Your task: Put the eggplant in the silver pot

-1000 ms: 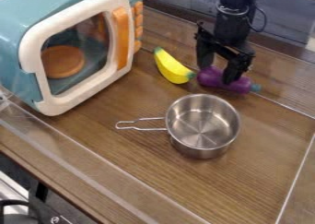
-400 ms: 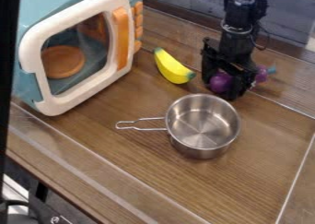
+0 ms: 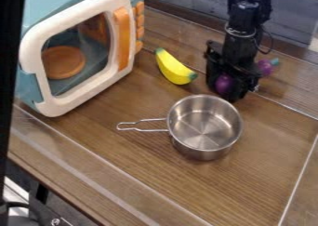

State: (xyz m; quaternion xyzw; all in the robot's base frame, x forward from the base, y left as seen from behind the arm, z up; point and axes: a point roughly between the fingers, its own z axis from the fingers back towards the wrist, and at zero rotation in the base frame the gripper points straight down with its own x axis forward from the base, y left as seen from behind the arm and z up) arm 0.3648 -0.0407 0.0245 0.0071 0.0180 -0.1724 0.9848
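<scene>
The purple eggplant (image 3: 224, 83) lies on the wooden table at the back right, its green stem cap pointing right. My gripper (image 3: 232, 86) points straight down over it, with its black fingers on either side and shut on the eggplant. Most of the eggplant is hidden behind the fingers. The silver pot (image 3: 204, 127) stands upright in front of the gripper, its inside bare and its wire handle pointing left.
A yellow banana (image 3: 174, 66) lies just left of the gripper. A teal-and-white toy microwave (image 3: 74, 48) fills the left side, door shut. A clear wall (image 3: 292, 197) borders the table's right and front edges.
My gripper has sunk a little onto the eggplant, and its fingers have shut on it. The pot, banana and microwave have stayed put.
</scene>
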